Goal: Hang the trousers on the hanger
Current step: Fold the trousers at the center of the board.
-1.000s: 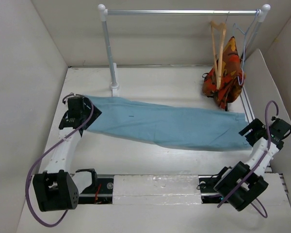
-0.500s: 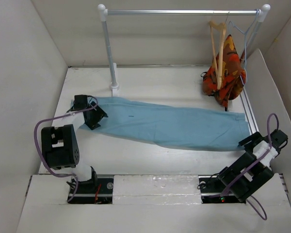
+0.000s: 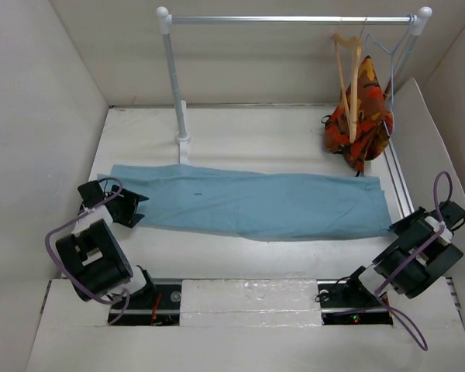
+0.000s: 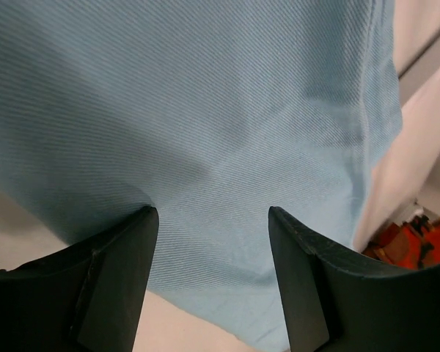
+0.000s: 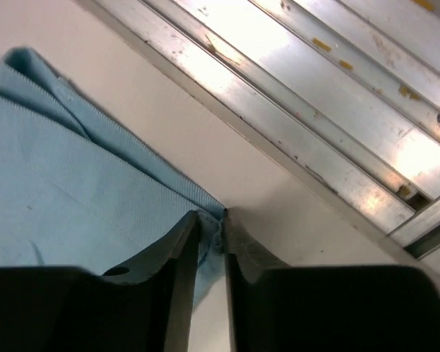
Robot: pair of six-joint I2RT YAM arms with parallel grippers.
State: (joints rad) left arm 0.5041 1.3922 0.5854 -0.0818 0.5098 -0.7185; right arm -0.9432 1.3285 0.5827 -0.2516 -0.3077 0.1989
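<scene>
The light-blue trousers (image 3: 256, 203) lie flat and stretched across the table from left to right. My left gripper (image 3: 129, 208) stands open at their left end; in the left wrist view the trousers (image 4: 205, 110) fill the picture and run flat under my left gripper (image 4: 209, 214), its fingers wide apart. My right gripper (image 3: 399, 226) is shut on the near right corner of the trousers (image 5: 59, 183), and in the right wrist view the hem is pinched in my right gripper (image 5: 211, 220). The wooden hanger (image 3: 349, 77) hangs on the rail at the back right.
An orange-red patterned garment (image 3: 362, 116) and a thin wire hanger (image 3: 393, 58) hang beside the wooden one. The rail's post (image 3: 174, 85) stands at the back left. An aluminium track (image 3: 399, 178) (image 5: 315, 95) runs along the right edge. White walls enclose the table.
The right gripper has shut on the trousers' right corner. The left arm swung toward the near left, and the trousers now lie straighter, their left end further left.
</scene>
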